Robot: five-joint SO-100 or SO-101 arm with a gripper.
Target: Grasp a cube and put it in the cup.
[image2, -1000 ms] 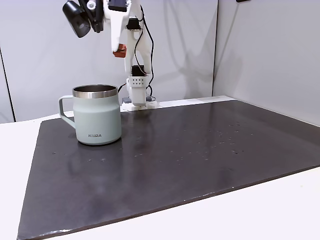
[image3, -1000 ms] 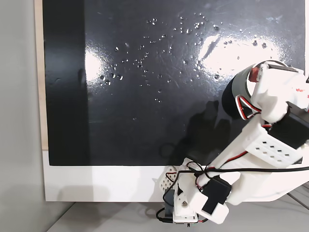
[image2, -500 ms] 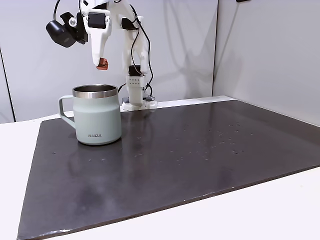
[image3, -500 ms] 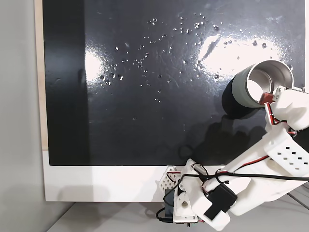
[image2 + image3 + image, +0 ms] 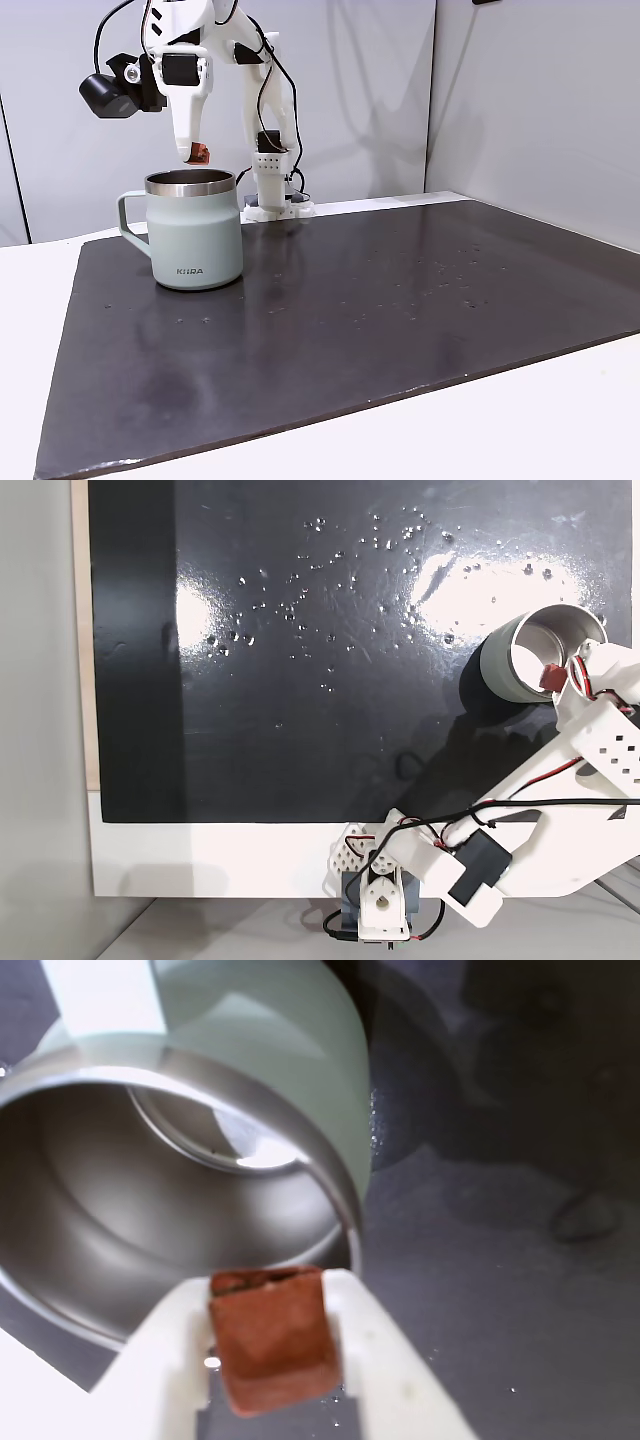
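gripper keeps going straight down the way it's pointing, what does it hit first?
Most likely the cup: the gripper, shut on the cube, points down just above the steel rim. It looks headed into the open mouth, though the wrist view leaves a rim strike possible.

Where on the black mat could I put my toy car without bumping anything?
The black mat is bare from the cup to its right and front edges in a fixed view. It is crowded at the cup, where the gripper holds the cube.
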